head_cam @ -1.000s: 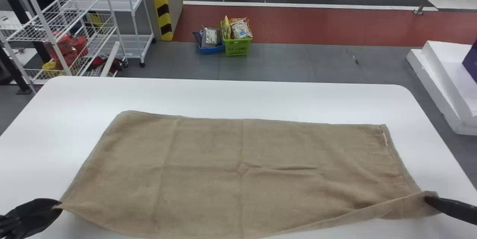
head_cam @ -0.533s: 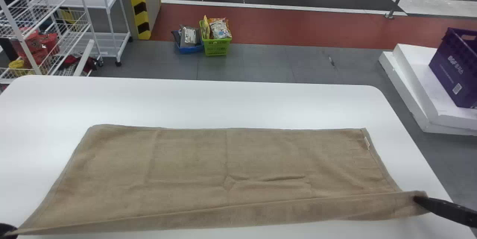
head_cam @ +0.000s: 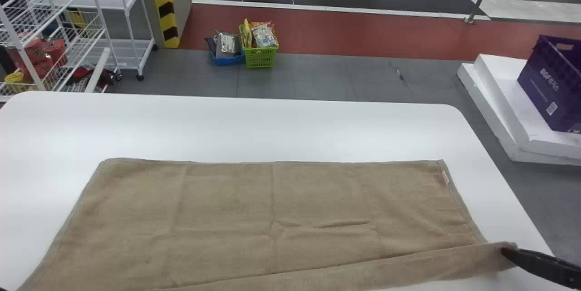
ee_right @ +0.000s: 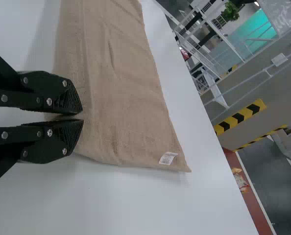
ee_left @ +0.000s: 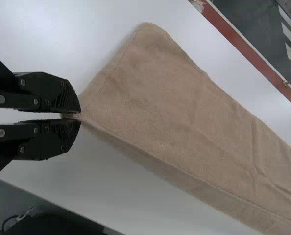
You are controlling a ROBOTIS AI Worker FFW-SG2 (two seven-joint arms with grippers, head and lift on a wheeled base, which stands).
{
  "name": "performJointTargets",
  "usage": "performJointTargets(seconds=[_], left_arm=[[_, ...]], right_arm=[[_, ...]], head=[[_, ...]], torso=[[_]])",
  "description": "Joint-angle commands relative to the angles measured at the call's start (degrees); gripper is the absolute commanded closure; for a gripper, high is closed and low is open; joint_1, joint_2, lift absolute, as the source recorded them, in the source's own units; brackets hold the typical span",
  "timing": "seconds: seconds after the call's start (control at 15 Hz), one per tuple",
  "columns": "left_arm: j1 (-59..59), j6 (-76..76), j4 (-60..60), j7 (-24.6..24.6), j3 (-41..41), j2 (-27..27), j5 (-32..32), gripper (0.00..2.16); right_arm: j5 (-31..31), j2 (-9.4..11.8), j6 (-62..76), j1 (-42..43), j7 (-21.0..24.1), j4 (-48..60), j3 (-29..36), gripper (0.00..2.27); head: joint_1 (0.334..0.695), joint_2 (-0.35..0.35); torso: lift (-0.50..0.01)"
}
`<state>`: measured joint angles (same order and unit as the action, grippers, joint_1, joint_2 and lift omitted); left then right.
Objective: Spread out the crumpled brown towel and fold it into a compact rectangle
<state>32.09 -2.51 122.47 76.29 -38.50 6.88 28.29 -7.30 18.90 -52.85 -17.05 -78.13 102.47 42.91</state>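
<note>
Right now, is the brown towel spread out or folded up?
Mostly spread out: the brown towel lies broad and lightly wrinkled across the white table, its near edge bent.

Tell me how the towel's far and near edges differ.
The far edge lies flat on the table; the near edge is raised. The far edge is untouched, while the near edge is pinched by the left hand and right hand. Both are long sides.
</note>
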Motion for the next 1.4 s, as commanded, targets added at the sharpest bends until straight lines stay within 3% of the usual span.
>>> performJointTargets(seconds=[0.0,0.6,0.93,1.33], left_arm=[[-0.1,-0.2,0.1,0.1,-0.2,0.1,0.4,0.03],[-0.3,-0.9,-0.2,0.3,-1.5,0.3,0.5,0.09],[-3.4,1.2,2.3,-1.0,-5.3,-1.3,-4.1,0.09],[-11.9,19.9,3.3,-9.4,-0.9,-3.5,-11.3,0.22]], right_arm=[[-0.9,0.0,0.5,-1.0,-0.2,0.5,0.9,0.03],[-2.9,-0.1,10.2,-5.0,-0.2,0.7,4.0,0.06],[-5.4,-1.9,-3.0,0.4,-0.2,5.0,7.7,0.07],[-5.5,-3.5,-18.8,10.1,1.1,8.4,6.0,0.18]], head=[[0.695,-0.107],[0.695,-0.130],[0.695,-0.124],[0.695,-0.045]], torso=[[-0.127],[-0.127],[-0.127],[-0.127]])
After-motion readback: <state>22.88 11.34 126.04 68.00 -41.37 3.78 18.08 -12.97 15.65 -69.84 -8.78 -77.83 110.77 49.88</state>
